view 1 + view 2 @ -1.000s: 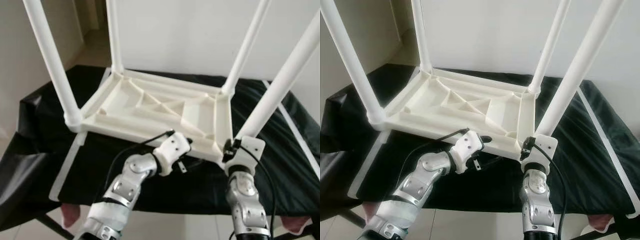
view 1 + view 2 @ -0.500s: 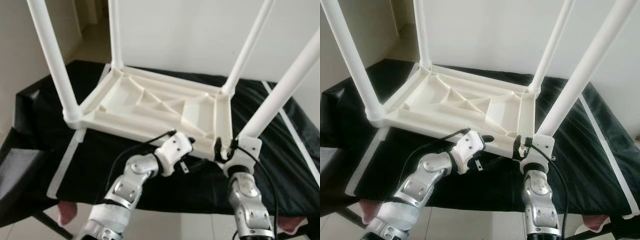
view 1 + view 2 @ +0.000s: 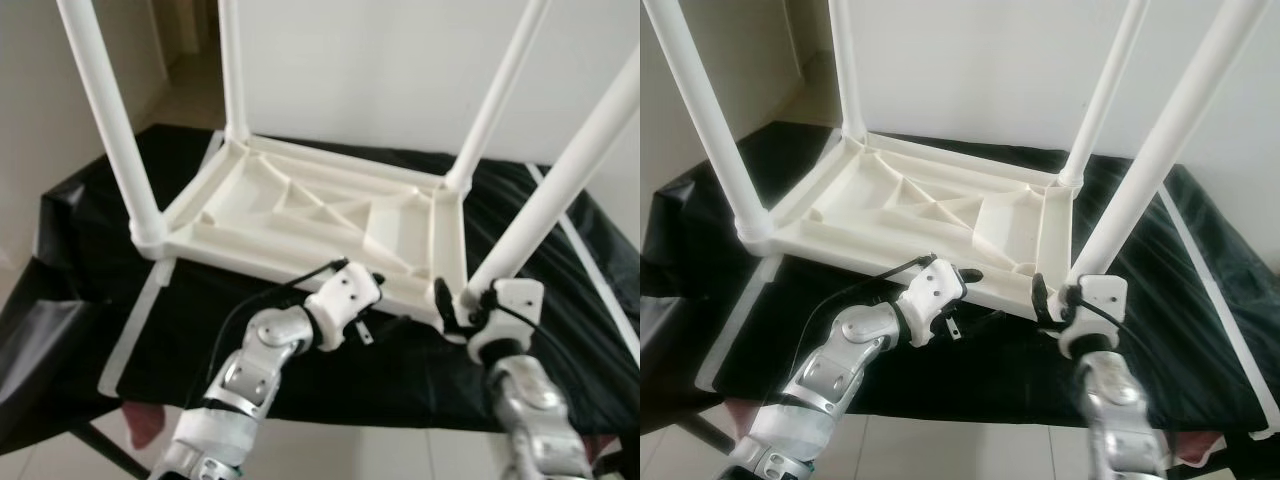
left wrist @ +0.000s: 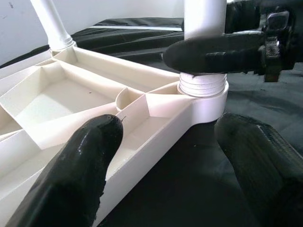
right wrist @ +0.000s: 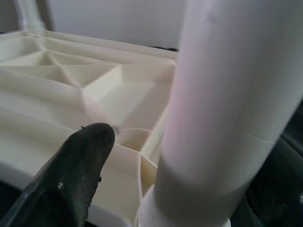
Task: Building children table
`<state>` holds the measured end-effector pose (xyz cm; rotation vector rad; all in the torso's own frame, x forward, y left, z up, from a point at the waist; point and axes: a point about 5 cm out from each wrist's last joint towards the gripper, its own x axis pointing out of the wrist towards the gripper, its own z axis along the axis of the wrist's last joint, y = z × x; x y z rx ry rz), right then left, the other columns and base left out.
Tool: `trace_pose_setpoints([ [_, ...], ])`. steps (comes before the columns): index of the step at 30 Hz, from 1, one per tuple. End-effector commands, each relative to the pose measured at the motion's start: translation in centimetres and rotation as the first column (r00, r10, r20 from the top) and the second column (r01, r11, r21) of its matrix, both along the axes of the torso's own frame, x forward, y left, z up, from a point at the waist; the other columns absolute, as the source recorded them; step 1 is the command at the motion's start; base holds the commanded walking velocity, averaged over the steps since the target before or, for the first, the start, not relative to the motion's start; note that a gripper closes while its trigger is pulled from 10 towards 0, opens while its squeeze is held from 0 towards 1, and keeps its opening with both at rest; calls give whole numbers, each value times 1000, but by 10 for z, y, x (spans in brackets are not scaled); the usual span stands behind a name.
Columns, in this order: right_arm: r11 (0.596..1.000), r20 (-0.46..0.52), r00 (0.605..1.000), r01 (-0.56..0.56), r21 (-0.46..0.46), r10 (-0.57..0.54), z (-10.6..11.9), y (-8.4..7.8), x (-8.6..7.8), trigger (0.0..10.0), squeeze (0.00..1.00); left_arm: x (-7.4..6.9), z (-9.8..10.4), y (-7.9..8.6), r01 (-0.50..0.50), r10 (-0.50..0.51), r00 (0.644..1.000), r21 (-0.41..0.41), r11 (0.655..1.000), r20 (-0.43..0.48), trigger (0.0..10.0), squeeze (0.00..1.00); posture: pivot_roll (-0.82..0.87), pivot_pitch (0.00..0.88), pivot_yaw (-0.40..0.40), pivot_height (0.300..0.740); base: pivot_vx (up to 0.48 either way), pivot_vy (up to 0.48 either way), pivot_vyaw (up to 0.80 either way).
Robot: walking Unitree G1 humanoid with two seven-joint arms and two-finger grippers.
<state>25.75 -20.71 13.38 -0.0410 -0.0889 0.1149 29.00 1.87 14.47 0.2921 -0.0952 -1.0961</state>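
Left eye view: the white table top (image 3: 320, 225) lies upside down on the black cloth (image 3: 90, 290), four white legs standing up from its corners. The step in hand looks like screwing the near right leg (image 3: 560, 190) into its corner socket. To do it well — keep the leg plumb to the socket, turn w/o leaning on it, and have the other arm brace the frame so it doesn't skate on the cloth. The right gripper (image 3: 455, 300) is at that leg's base, fingers open round the tube just above the socket. The left gripper (image 3: 375, 285) sits at the near edge of the frame, just beside the same corner.

Right eye view: same layout. The right gripper's wrist block is right up against the leg foot; the left arm reaches in from below-left to the near rail.

Left wrist view: left fingers (image 4: 85, 156) are spread apart, one over the ribbed underside, one off the outer edge — straddling the rail but not visibly pinching it. Just ahead, the threaded collar (image 4: 202, 87) of the leg is seated in the corner socket w/ a black right finger reaching across the tube directly above it.

Right wrist view: the leg stands in the gap between the right fingers (image 5: 75, 165), one on each side — open around the leg, low down, close to the socket.
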Motion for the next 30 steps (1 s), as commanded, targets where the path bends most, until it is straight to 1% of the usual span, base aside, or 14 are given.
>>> trace_pose_setpoints([
  [1, 996, -19, 995, -94, -3, 94, -3, -3, -3, 10000, 0, 1, -1, 0, -76, 76, 997, 4, 997, 17, 10000, 0, 8, 0, -32, 740, 0, 0, 0],
  [2, 996, -19, 995, -94, -3, 94, -3, -3, -3, 10000, 0, 1, -1, 0, -76, 76, 997, 4, 997, 17, 10000, 0, 8, 0, -32, 740, 0, 0, 0],
  [4, 986, -39, 986, -163, -35, 162, -3, -6, -4, 10000, 0, 1, -3, 0, -77, 77, 997, 10, 997, 14, 10000, 0, 4, 0, -26, 740, 0, 0, 0],
  [8, 971, -72, 973, -227, -77, 221, -6, -10, -2, 10000, 0, 1, -3, -2, -76, 76, 997, 4, 997, -14, 10000, 0, -11, 0, -12, 740, 0, 0, 0],
  [12, 950, -116, 953, -291, -111, 278, -8, -16, 5, 10000, 0, -2, -2, -9, -41, 41, 999, -4, 999, -24, 10000, 0, -20, 0, -6, 740, 0, 0, 0],
  [16, 946, -125, 950, -301, -123, 286, -8, -18, 6, 10000, 0, -2, -3, -10, -38, 38, 999, 0, 999, -21, 10000, 0, -20, 0, -5, 740, 0, 0, 0],
  [18, 945, -137, 950, -298, -135, 280, -10, -25, 7, 10000, 0, -4, -4, -8, -33, 33, 999, 7, 999, -15, 10000, 0, -12, 0, -2, 740, 0, 0, 0],
  [22, 941, -140, 948, -306, -147, 287, -10, -31, 11, 10000, 0, -7, -5, -5, -18, 18, 1000, 9, 1000, -19, 10000, 0, -2, 0, 9, 740, 0, 0, 0],
  [25, 941, -140, 948, -306, -147, 287, -10, -31, 11, 10000, 0, -7, -5, -5, -18, 18, 1000, 9, 1000, -19, 10000, 0, -2, 0, 9, 740, 0, 0, 0],
  [26, 935, -145, 944, -317, -156, 296, -10, -31, 12, 4824, 0, -9, -6, -4, -6, 6, 1000, 15, 1000, -29, 10000, 0, 0, 0, 12, 740, 0, 0, 0],
  [27, 935, -145, 944, -317, -156, 296, -10, -31, 12, 4824, 0, -9, -6, -4, -6, 6, 1000, 15, 1000, -29, 10000, 0, 0, 0, 12, 740, 0, 0, 0],
  [28, 931, -149, 942, -325, -165, 302, -11, -31, 14, 1569, 0, -9, -8, -3, 3, -2, 999, 19, 1000, -42, 10000, 0, 0, 0, 13, 740, 0, 0, 0],
  [29, 931, -149, 942, -325, -165, 302, -11, -31, 14, 1569, 0, -9, -8, -3, 3, -2, 999, 19, 1000, -42, 10000, 0, 0, 0, 13, 740, 0, 0, 0],
  [30, 930, -148, 941, -327, -168, 304, -11, -30, 17, 0, 0, -8, -9, 0, 10, -8, 999, 37, 999, -40, 10000, 0, 7, 0, 14, 740, 0, 0, 0],
])
